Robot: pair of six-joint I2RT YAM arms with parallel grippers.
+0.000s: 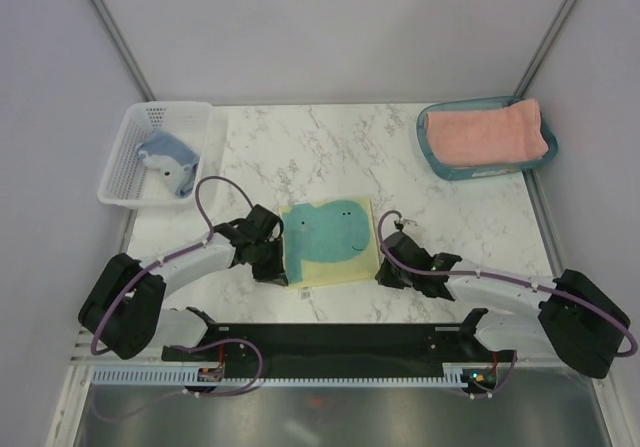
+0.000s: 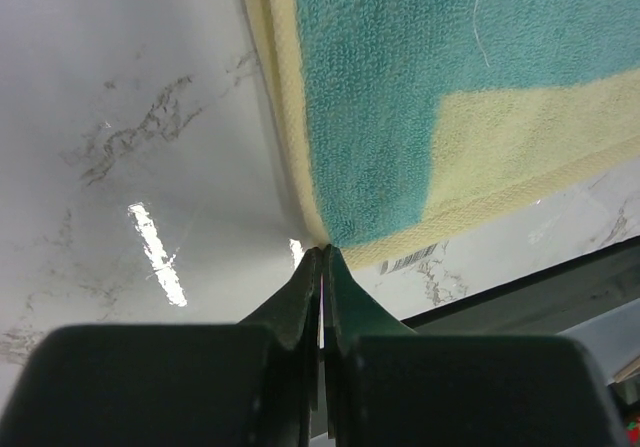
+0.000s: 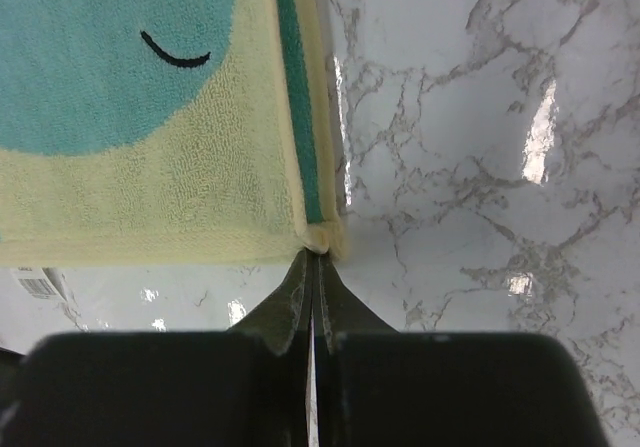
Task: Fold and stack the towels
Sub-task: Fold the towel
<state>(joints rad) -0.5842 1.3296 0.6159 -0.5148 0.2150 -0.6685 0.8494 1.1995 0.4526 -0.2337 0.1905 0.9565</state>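
The pale-yellow towel (image 1: 328, 242) with its teal face patch lies flat on the marble table, between my two grippers. My left gripper (image 1: 280, 267) is at its near left corner; in the left wrist view the gripper (image 2: 322, 253) is shut, its tips pinching the corner of the towel (image 2: 400, 97). My right gripper (image 1: 386, 267) is at the near right corner; in the right wrist view the gripper (image 3: 317, 256) is shut on the bunched corner of the towel (image 3: 150, 167). The salmon-pink towel (image 1: 487, 132) lies folded at back right. The grey-blue towel (image 1: 168, 160) lies crumpled at back left.
The pink towel sits in a teal tray (image 1: 440, 167). The grey-blue towel sits in a white mesh basket (image 1: 118, 172). A black strip (image 1: 330, 342) runs along the table's near edge between the arm bases. Grey walls close in the back and sides.
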